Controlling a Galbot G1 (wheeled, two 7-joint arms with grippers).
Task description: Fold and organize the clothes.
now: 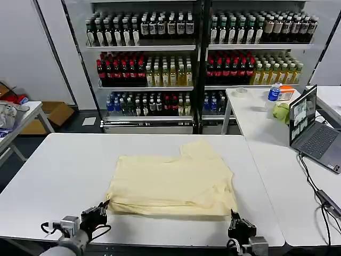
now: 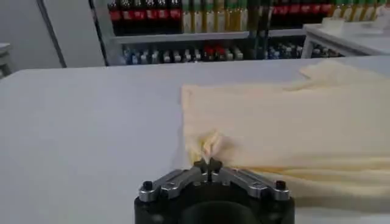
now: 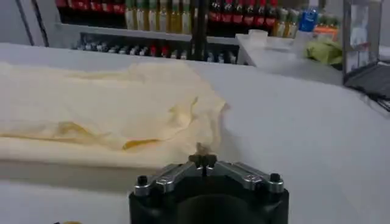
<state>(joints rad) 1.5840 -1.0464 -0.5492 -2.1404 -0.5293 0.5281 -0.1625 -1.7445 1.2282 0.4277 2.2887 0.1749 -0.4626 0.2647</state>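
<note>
Both tools are closed, the left tool pinching the T-shirt and the right tool too, so lift both corners evenly over the table.

Bottle-stocked shelves behind white tables

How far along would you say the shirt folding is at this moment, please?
Partly done: the T-shirt lies on the white table already doubled over, with a layered near edge. In hand: the left gripper is shut on a pinch of its near left corner, and the right gripper is closed at the near right corner. Further folds and tidying remain.
</note>
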